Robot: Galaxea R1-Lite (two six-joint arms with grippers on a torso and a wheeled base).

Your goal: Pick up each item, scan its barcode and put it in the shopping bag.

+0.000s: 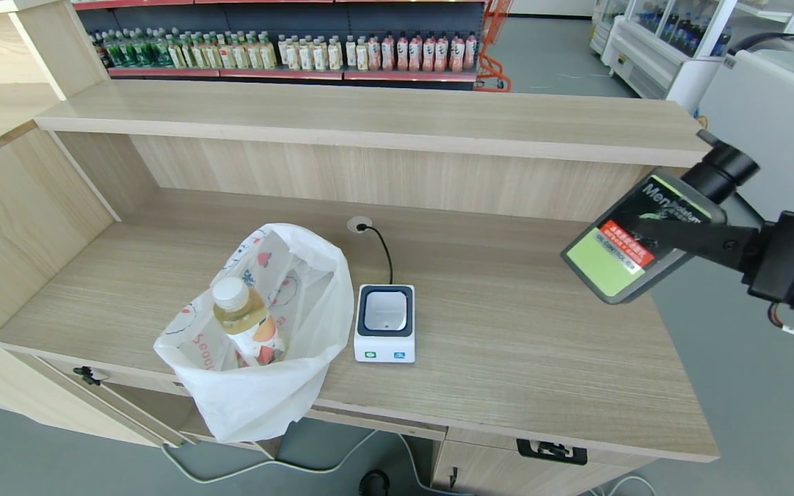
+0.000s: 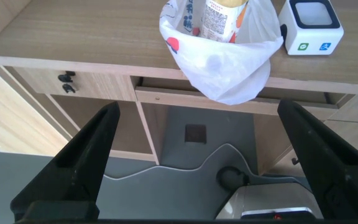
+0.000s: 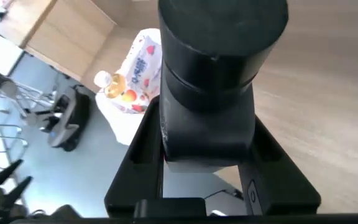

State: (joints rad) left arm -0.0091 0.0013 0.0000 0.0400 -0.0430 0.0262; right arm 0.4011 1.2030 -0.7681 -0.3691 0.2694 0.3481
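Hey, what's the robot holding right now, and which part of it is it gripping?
The right gripper holds a dark bottle, clamped across its labelled body. The left gripper is open and holds nothing.

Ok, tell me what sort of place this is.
Most likely a convenience-store checkout: shelves of bottled drinks behind the counter, a barcode scanner on it, and a shopping bag beside the scanner.

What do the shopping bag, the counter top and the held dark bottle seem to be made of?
Shopping bag: thin white plastic film, slightly translucent, crumpled, sagging over the edge.
Counter top: probably wood-look laminate, matte, even pale grain.
Dark bottle: likely plastic, smooth body, black cap; glass is possible.
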